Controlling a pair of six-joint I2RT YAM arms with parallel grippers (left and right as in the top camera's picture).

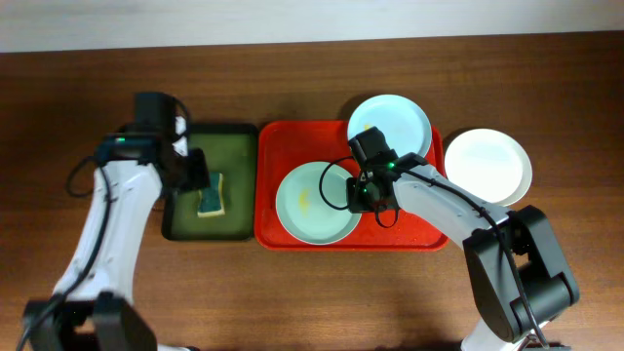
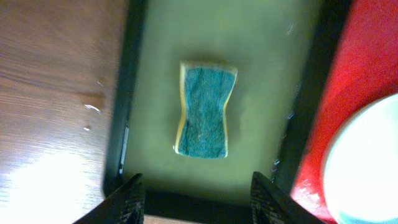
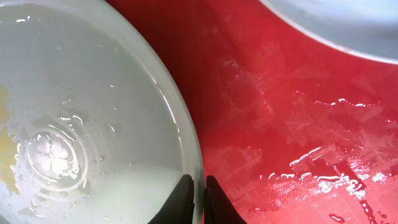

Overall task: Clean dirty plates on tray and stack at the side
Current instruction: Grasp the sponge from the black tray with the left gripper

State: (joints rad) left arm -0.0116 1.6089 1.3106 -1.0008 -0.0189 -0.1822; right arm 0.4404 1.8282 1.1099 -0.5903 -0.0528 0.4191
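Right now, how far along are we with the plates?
Done, apparently: white plate sits on the table beside the tray. In hand: right gripper pinches the green plate by its rim; left gripper open over the sponge. Left: cleaning green plate and blue plate, stacking.

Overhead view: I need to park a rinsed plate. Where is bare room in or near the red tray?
Bare: the red tray's far-left corner, bordered by its rim, the pale green plate and the pale blue plate; also the table in front of it. Crowded: the tray's right side, under the right gripper.
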